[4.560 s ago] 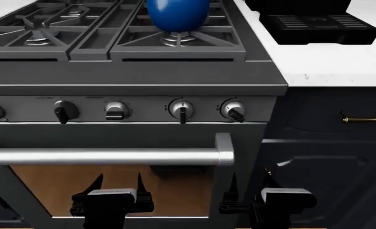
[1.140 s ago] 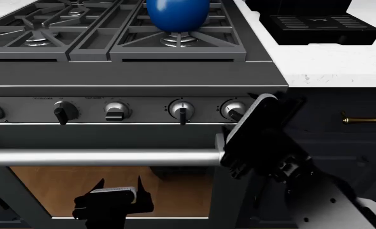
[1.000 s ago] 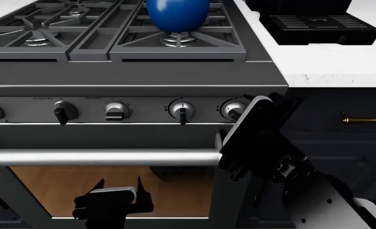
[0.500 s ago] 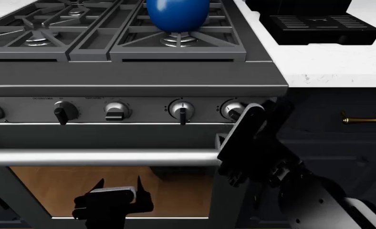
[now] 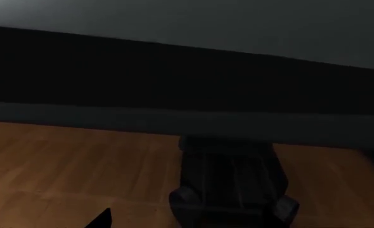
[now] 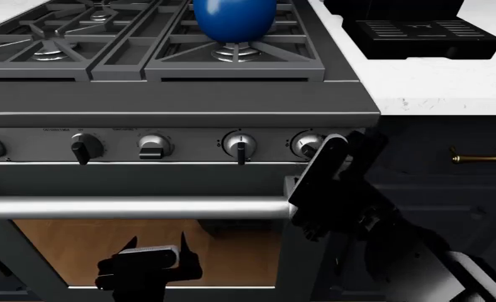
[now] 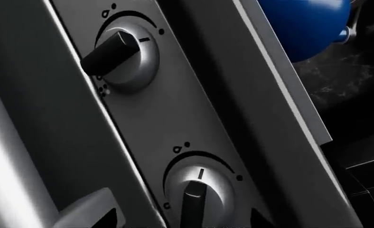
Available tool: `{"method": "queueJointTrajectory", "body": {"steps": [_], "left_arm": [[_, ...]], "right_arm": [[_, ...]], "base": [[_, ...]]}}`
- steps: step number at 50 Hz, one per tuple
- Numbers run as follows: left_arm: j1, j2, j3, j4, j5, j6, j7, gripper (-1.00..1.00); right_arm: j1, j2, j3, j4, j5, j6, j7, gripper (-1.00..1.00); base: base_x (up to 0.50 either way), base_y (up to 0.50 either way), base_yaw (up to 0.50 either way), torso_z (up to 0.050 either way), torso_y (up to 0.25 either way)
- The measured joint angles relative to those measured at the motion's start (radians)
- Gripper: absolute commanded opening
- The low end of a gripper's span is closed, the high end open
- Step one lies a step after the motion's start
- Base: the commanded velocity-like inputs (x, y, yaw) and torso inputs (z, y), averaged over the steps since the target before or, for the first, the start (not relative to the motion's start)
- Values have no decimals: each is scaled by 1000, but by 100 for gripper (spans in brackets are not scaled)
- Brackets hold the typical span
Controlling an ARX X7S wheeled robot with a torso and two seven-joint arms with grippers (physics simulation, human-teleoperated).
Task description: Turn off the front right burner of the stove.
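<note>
The stove (image 6: 172,100) fills the head view, with black grates on top and a row of silver knobs below. A blue kettle (image 6: 233,17) stands on the front right burner (image 6: 235,54). My right gripper (image 6: 328,147) is raised against the rightmost knob (image 6: 308,145), whose black pointer is tilted. In the right wrist view that knob (image 7: 196,192) lies between my open fingertips (image 7: 109,214) without touching them, and its neighbour knob (image 7: 120,52) is further off. My left gripper (image 6: 155,245) hangs low in front of the oven door, open and holding nothing.
A long steel oven handle (image 6: 139,206) runs just below the knobs, beside my right arm. A black coffee machine (image 6: 420,28) sits on the white counter (image 6: 437,85) to the right. Dark cabinets with a brass pull (image 6: 481,157) adjoin the stove. The left wrist view shows wooden floor (image 5: 79,161).
My right arm rose from beside the oven door to the rightmost knob and in the last second stayed almost still there. The left gripper stayed put.
</note>
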Motion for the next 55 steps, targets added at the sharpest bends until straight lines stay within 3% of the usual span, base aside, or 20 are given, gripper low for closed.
{"method": "queueJointTrajectory", "body": {"steps": [15, 16, 55], "left_arm": [[-3, -2, 5, -7, -8, -1, -4, 100], [-3, -2, 5, -8, -8, -1, -4, 100], [-10, -11, 17, -15, -25, -2, -14, 100]], "right_arm": [[6, -4, 0, 42, -1, -23, 1, 100], [6, -4, 0, 43, -2, -23, 1, -100], [-9, -10, 33, 63, 13, -52, 13, -100]], "base": [[0, 0, 0, 0, 0], [0, 0, 0, 0, 0], [0, 0, 0, 0, 0]]}}
